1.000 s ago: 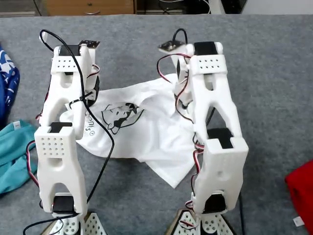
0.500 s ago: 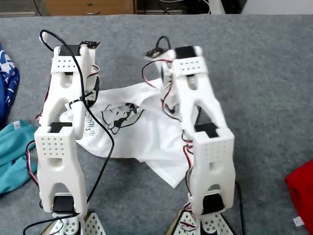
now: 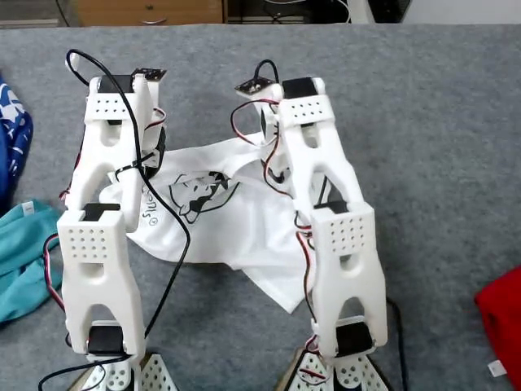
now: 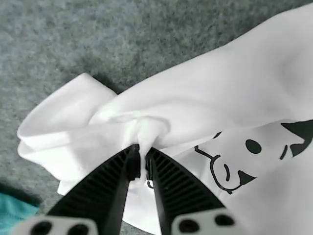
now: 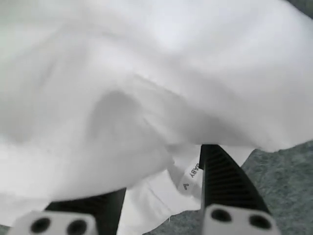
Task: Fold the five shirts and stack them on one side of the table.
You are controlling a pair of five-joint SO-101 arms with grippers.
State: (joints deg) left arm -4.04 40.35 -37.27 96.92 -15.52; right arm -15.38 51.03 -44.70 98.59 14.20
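Note:
A white shirt with a black cartoon print lies crumpled on the grey carpet between the two arms. My left gripper is shut on a pinched fold of the shirt near its sleeve edge; in the high view it sits at the shirt's left side. My right gripper hangs over the shirt's far right part. It is open, with white cloth bunched over and between the fingers, and a neck label shows beside one finger.
A teal shirt and a blue patterned one lie at the left edge. A red shirt lies at the right edge. Bare grey carpet spreads to the right and far side. A wooden drawer unit stands behind.
The right arm has swung left over the shirt, and the shirt has stayed where it was. The left arm has kept still.

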